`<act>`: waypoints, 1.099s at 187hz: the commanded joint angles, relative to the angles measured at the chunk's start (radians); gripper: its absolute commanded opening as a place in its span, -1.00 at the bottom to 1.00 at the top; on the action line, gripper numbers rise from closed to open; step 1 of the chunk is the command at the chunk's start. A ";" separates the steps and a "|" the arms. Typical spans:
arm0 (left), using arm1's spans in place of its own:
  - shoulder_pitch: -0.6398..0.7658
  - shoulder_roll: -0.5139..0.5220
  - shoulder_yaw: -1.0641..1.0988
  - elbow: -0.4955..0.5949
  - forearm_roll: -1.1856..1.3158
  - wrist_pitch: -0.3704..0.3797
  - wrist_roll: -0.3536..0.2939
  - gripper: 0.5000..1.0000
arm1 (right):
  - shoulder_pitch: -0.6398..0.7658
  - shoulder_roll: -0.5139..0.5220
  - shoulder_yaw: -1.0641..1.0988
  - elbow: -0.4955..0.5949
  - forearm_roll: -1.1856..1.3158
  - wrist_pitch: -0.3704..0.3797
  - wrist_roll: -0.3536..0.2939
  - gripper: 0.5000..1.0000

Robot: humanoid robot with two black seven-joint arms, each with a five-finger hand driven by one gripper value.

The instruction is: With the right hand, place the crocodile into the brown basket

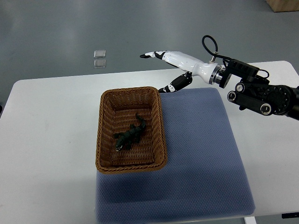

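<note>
A dark green toy crocodile (130, 135) lies on the floor of the brown wicker basket (103, 135), slanting from upper right to lower left. The basket sits on the left part of a blue mat (201, 154). My right hand (161, 70) comes in from the right edge and hovers above the table beyond the basket's far right corner, fingers stretched out to the left and thumb hanging down, holding nothing. No left arm shows.
The white table (51, 135) spreads to the left of the basket. Two small clear squares (99, 59) lie on the grey floor beyond the table's far edge. A cardboard box corner (283, 4) shows at the top right.
</note>
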 commanded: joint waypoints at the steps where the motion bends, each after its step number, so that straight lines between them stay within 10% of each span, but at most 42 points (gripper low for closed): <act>1: 0.000 0.000 0.000 0.000 0.000 0.000 0.000 1.00 | -0.025 -0.006 0.049 -0.048 0.161 0.087 -0.025 0.65; 122: 0.000 0.000 0.000 0.000 0.000 0.000 0.000 1.00 | -0.333 0.008 0.755 -0.082 0.333 0.340 -0.385 0.65; 205: 0.000 0.000 0.000 0.000 0.000 0.000 0.000 1.00 | -0.482 0.136 1.069 -0.083 0.311 0.333 -0.430 0.72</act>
